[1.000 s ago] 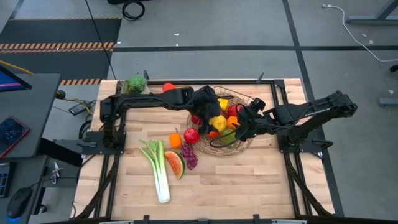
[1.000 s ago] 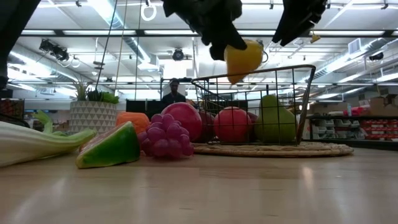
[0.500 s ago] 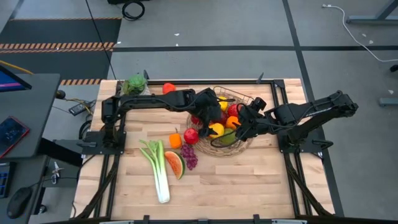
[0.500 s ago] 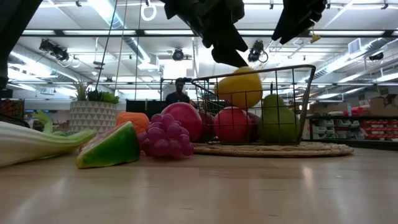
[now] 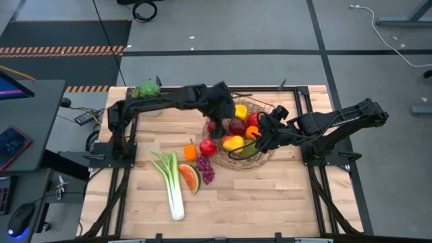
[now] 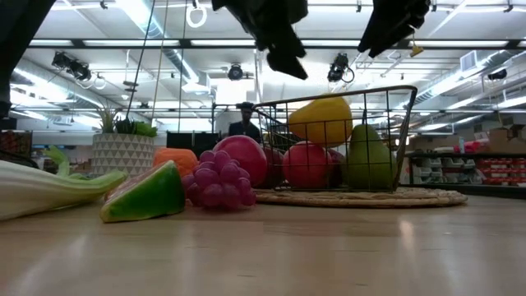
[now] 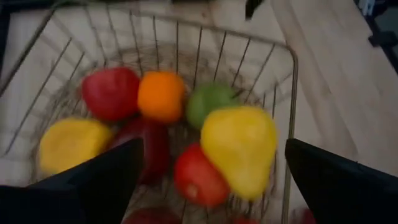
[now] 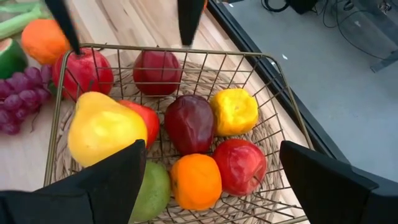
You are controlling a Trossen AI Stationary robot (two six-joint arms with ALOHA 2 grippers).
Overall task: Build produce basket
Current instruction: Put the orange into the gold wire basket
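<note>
**Basket part-filled, table fruit left to load**

On the table's left side lay the long green-white leek (image 5: 172, 191), a watermelon slice (image 5: 191, 178), purple grapes (image 5: 205, 169) and a small orange (image 5: 190, 152), all outside. A red apple (image 5: 208, 146) sat just beside the rim. Those looked like the remaining work.

Centre: brown wire-mesh basket (image 5: 266, 108) on its round woven rim. It held a yellow pear-shaped fruit (image 8: 106, 129), red apples, a dark red fruit, a yellow lemon (image 8: 234, 111), an orange and a green pear (image 6: 367, 161).

Left gripper (image 5: 222, 102) hovered above the basket, fingers apart, empty. Right gripper (image 5: 263, 135) hung over the basket's right side, fingers also apart, holding nothing.
</note>
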